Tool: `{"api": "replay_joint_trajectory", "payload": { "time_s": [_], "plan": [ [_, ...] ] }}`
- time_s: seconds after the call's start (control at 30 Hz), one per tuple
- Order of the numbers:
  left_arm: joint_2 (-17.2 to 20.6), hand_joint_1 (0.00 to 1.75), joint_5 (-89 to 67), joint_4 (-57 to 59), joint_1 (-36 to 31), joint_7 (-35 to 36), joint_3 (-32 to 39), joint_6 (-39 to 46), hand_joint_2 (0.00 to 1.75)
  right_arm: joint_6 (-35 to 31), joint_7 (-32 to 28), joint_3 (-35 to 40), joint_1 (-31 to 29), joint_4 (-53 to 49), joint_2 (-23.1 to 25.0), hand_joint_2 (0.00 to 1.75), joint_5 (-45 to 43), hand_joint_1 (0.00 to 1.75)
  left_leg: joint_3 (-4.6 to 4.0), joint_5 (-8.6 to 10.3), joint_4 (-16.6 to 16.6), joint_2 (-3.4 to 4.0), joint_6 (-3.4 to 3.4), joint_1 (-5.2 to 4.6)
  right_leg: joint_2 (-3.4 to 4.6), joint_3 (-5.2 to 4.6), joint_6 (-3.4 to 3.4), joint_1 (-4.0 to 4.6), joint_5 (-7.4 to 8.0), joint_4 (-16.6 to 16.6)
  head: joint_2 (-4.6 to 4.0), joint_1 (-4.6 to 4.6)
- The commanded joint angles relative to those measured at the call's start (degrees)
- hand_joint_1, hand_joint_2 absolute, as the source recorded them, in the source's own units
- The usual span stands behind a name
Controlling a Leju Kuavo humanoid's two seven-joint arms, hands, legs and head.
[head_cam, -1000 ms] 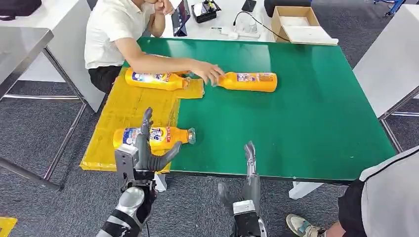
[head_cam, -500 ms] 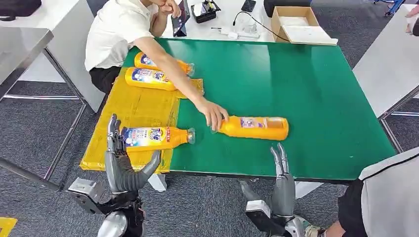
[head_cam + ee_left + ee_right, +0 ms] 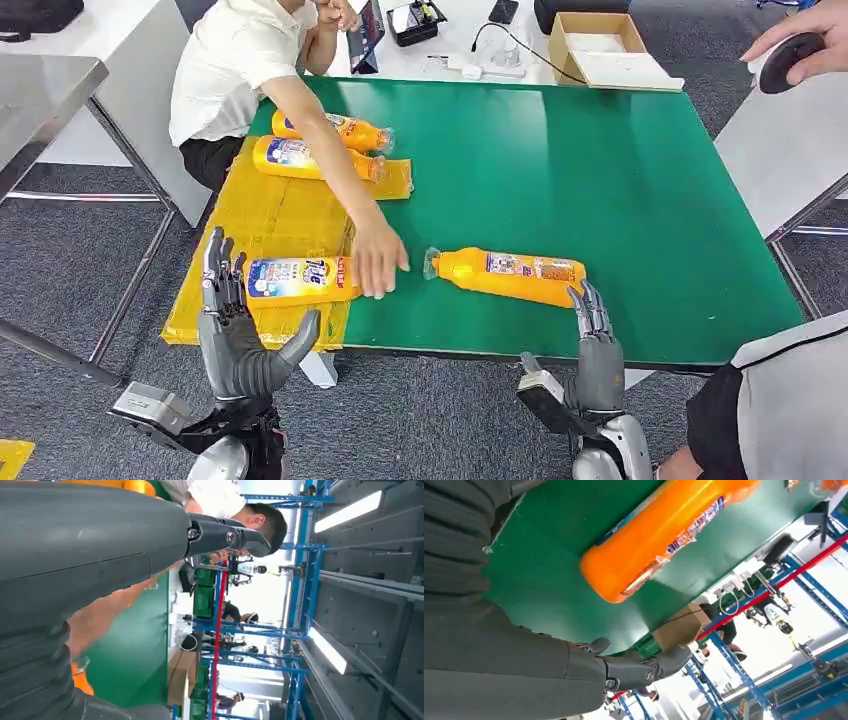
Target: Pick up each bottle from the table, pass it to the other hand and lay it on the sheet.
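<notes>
An orange bottle [image 3: 508, 274] lies on its side on the green table [image 3: 600, 180], cap pointing left; the right wrist view shows its base end [image 3: 664, 540] close up. My right hand [image 3: 597, 352] is open just below the bottle's base end at the table's front edge, holding nothing. My left hand [image 3: 238, 335] is open beside the front of the yellow sheet [image 3: 270, 225], fingers up, empty. On the sheet lie one bottle near the front [image 3: 292, 280] and two at the back [image 3: 305, 158], [image 3: 335, 128]. A person's hand [image 3: 376, 262] rests at the front bottle's cap.
A person in a white shirt [image 3: 235, 70] sits at the table's far left, arm stretched over the sheet. Another person stands at the right front [image 3: 780, 400], and a hand with a dark object [image 3: 795, 55] is at the upper right. A cardboard box [image 3: 598, 48] sits beyond the table.
The person let go of the loose bottle and moved their hand to the front bottle on the sheet. My right hand shifted right, up to the bottle's base. My left hand rose.
</notes>
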Motion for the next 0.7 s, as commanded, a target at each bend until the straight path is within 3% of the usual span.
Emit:
{"api": "replay_joint_trajectory", "payload": {
  "time_s": [0.03, 0.17, 0.43, 0.7],
  "plan": [
    [2.3, 0.0, 0.2, 1.5, -1.6, 0.2, -1.0, 0.4, 1.75, 0.5, 0.6, -0.6, -3.6, 6.9, -0.7, 1.75, 1.7, 0.0, 0.33, -0.12, 0.0, 0.12, -0.1, 0.06, 0.11, 0.3, -0.15, 0.07, -0.08, -0.1, 0.0, -0.02],
    [2.5, 0.0, 1.7, 1.5, -1.2, 1.3, -0.2, -1.3, 1.75, 2.4, 3.1, 0.2, -7.2, 12.8, -2.1, 1.75, 5.0, 0.0, 0.36, -0.12, -0.1, 0.24, -0.09, 0.05, 0.23, 0.33, -0.14, 0.06, -0.02, -0.1, 0.0, 0.0],
    [1.3, 0.0, 4.0, 5.4, -4.8, 3.9, -2.3, -5.0, 1.75, 5.0, 6.0, 1.8, -20.8, 28.1, -0.5, 1.75, 6.9, 0.0, 0.23, -0.03, -0.1, 0.39, -0.06, 0.02, 0.32, 0.16, -0.09, 0.02, 0.09, -0.1, 0.0, -0.02],
    [1.1, 0.0, 5.3, 7.3, -6.2, 6.7, -3.9, -6.8, 1.75, 6.3, 10.4, 3.9, -27.0, 34.6, -0.2, 1.75, 10.5, 0.0, 0.32, -0.06, 0.0, 0.33, -0.06, 0.02, 0.26, 0.25, -0.07, 0.03, 0.04, 0.0, 0.0, 0.0]
  ]
}}
